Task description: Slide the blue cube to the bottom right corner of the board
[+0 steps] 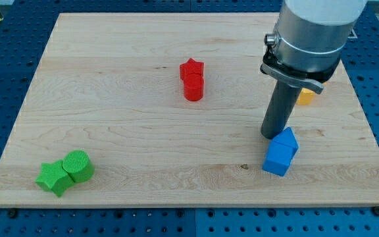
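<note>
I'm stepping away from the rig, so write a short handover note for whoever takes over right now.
My tip sits against the upper-left side of the blue triangle, which touches the task's blue cube.
The cube lies right of centre on the wooden board, short of the bottom right corner.
Left to do: push it down and rightward into that corner.
Elsewhere: red star block touching red cylinder, green star beside green cylinder, and a yellow block mostly hidden behind the arm.

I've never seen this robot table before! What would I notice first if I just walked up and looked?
Probably the big grey arm at the view's upper right, ending in a dark rod; my tip sits right at the upper-left edge of the blue triangle touching the blue cube. Next, two red blocks huddle near the top middle, and two green blocks sit at the bottom left. A yellow block peeks out behind the rod.
</note>
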### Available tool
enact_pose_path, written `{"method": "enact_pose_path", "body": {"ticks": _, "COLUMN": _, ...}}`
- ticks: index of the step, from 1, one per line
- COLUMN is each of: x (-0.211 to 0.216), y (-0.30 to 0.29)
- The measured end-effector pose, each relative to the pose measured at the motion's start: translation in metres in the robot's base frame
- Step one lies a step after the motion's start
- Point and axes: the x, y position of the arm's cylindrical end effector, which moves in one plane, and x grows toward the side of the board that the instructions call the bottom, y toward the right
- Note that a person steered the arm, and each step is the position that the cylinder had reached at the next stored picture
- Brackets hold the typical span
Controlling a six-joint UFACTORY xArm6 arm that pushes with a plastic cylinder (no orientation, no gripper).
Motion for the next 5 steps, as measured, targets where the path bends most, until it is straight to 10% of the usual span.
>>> {"method": "enact_pose_path", "body": {"ticks": 5, "x": 0.060, "y": -0.053}}
